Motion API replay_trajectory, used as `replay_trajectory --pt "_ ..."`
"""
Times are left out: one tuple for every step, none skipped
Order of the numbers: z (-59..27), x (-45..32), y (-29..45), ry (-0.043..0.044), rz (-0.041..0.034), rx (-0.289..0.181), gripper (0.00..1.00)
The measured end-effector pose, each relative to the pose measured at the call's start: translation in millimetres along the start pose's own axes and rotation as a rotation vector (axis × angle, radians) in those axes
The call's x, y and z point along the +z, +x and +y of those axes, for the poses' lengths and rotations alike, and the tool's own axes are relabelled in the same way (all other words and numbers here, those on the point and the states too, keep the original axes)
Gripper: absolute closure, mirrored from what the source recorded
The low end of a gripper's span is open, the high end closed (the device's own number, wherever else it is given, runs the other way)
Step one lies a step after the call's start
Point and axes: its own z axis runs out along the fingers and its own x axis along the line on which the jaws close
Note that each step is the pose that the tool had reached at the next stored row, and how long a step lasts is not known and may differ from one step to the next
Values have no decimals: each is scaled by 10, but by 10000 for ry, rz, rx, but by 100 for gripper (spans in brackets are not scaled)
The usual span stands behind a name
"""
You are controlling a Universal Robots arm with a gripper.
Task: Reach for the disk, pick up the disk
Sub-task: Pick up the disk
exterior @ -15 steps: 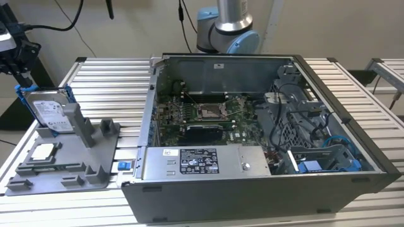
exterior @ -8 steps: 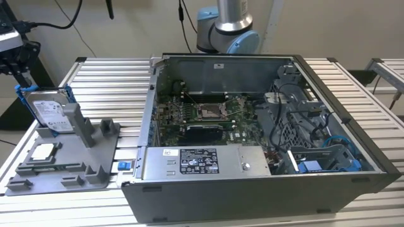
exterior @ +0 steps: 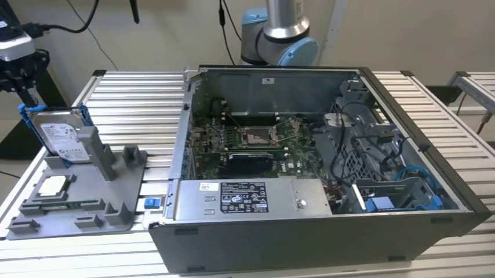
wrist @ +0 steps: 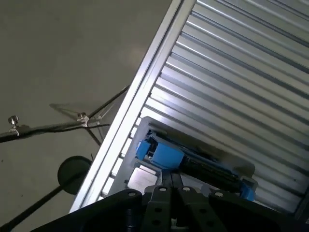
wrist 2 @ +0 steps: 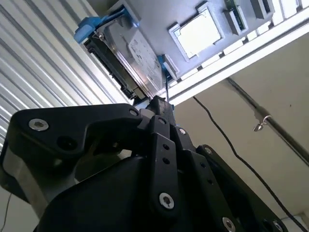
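The disk (exterior: 60, 136), a silver-grey drive with a white label in a blue bracket, stands on edge, leaning in the grey holder (exterior: 85, 194) at the exterior view's left. My gripper (exterior: 27, 108) hangs right at its upper far corner, with the fingers drawn together on the blue bracket's edge. Both wrist views look along the black fingers to the disk (wrist 2: 133, 53) (wrist: 198, 164), with the gripper (wrist 2: 159, 102) (wrist: 171, 178) touching the blue frame.
A small square silver chip (exterior: 53, 185) lies on the holder in front of the disk. The open computer case (exterior: 309, 162) takes up the middle and right of the slatted table (exterior: 131, 110). The arm's base (exterior: 279, 35) stands behind it.
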Motion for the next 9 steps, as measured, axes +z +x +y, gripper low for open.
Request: replay_trajectory --pt "1 0 0 0 6 -177 100" --pt "1 0 0 0 13 -369 100" --pt "1 0 0 0 19 -547 100" --pt "1 0 0 1 25 -734 100" --pt "1 0 0 1 30 -907 100" --pt "1 0 0 1 36 -1088 100" --pt "1 0 0 1 41 -1251 100" --pt "1 0 0 1 47 -1412 100" --pt "1 0 0 1 51 -1559 100"
